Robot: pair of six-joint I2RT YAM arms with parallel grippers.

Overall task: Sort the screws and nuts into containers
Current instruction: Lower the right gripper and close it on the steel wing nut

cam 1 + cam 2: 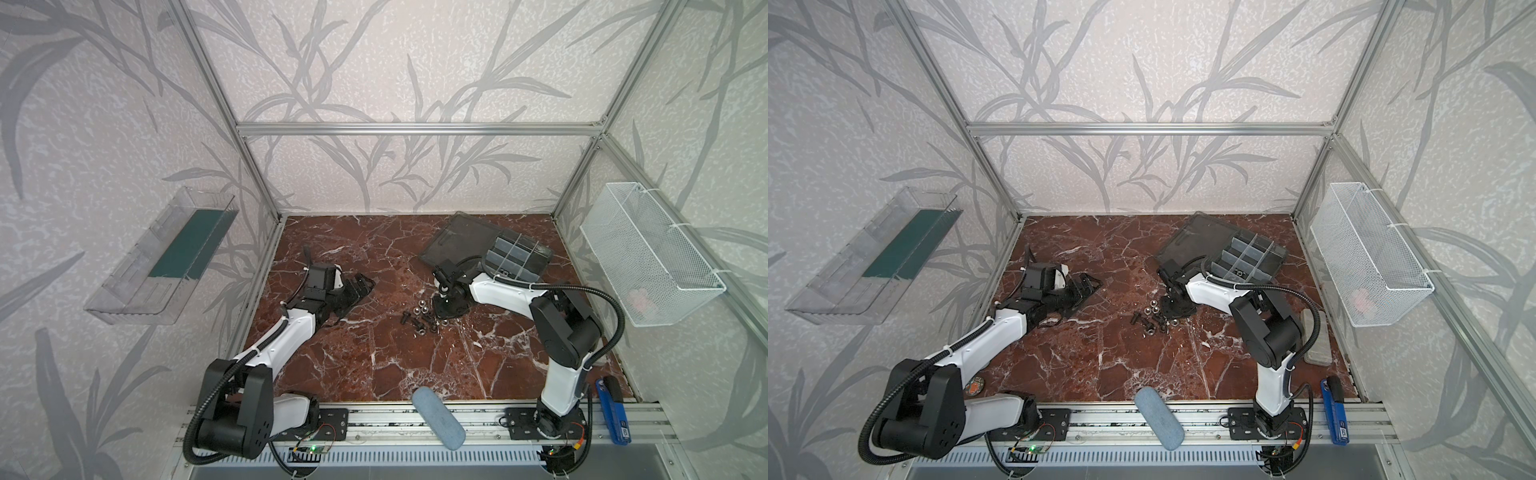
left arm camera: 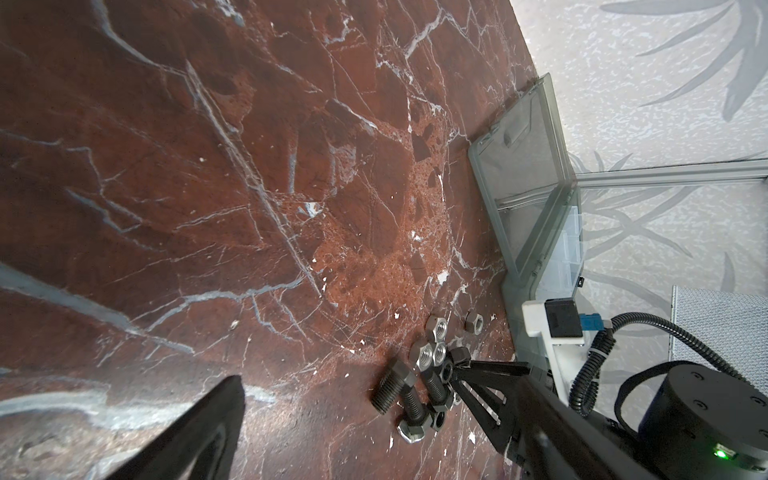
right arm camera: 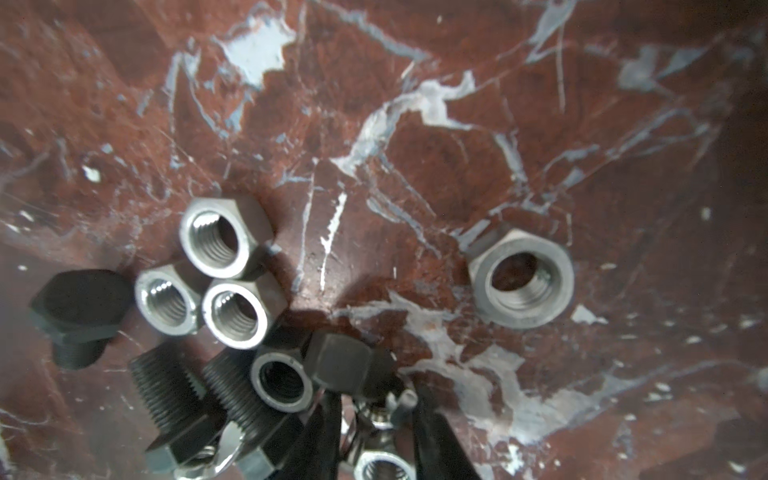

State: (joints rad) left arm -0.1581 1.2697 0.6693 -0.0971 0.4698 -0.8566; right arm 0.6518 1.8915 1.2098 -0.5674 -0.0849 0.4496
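Observation:
Several silver nuts and black screws lie in a loose pile mid-table, seen in both top views. One nut lies apart. My right gripper is down in the pile, jaws a narrow gap apart with small silver pieces between them. A black hex head sits at the tips. Whether anything is pinched does not show. The containers are in the open organizer behind it, its lid folded back. My left gripper hangs open above the table, left of the pile.
A white wire basket hangs on the right wall and a clear tray on the left wall. A blue-grey case lies across the front rail. A blue tool and a grey pad lie near the right arm's base.

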